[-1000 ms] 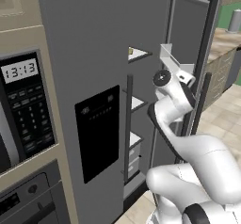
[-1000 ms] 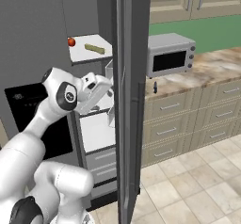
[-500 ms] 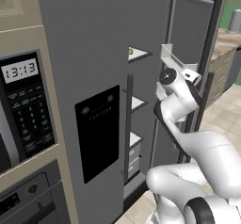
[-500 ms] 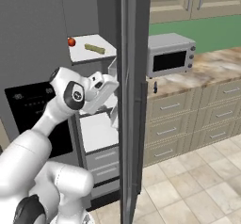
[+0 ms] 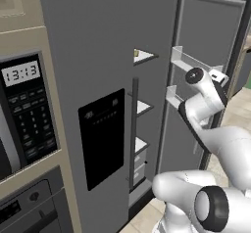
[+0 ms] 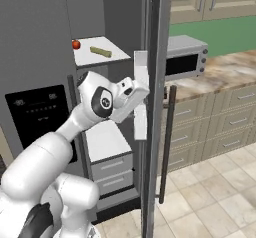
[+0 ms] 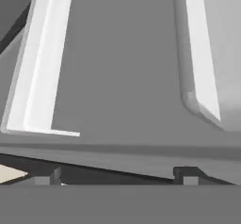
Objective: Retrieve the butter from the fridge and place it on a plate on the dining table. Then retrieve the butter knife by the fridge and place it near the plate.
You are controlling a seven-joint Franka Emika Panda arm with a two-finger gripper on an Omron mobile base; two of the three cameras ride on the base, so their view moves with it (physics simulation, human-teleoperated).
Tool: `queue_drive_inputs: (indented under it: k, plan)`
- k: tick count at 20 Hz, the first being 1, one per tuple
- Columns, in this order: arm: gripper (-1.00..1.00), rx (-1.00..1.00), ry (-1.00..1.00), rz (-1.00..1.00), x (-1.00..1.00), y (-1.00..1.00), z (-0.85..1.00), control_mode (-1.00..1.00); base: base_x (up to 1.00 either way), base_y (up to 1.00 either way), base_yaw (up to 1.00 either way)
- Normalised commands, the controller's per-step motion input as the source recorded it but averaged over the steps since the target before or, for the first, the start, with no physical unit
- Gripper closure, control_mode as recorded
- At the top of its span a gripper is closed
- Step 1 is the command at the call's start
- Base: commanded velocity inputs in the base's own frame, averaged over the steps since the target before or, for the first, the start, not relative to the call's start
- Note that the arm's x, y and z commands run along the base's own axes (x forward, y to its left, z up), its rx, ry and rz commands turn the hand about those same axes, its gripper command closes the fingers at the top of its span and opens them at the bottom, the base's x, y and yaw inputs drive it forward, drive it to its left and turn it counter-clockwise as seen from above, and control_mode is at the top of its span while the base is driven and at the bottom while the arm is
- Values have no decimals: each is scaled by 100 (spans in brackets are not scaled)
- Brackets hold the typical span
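Inside, the olive-yellow butter (image 6: 100, 51) is lying beside a red tomato (image 6: 76, 44) on the fridge (image 6: 45, 42) shelf, the tool (image 7: 117, 176) facing door bins (image 7: 40, 63), fingers spread.

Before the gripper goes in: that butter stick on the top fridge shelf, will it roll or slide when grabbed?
The butter looks like a thin, straight stick lying flat on the white shelf, so it probably slides rather than tips. Whether it is round enough to roll is too small to tell. The tomato sits apart from it, so a nudge likely won't hit it.
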Motion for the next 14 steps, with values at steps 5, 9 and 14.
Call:
queue_drive_inputs:
  k: [5,9,14]
  plan:
    - [-100,10,25,-5,28,-100,0,-100,0,0,0]
    - [-100,3,5,3,-16,-59,12,-100,0,0,0]
    - [-100,-3,3,15,-49,66,28,-100,0,0,0]
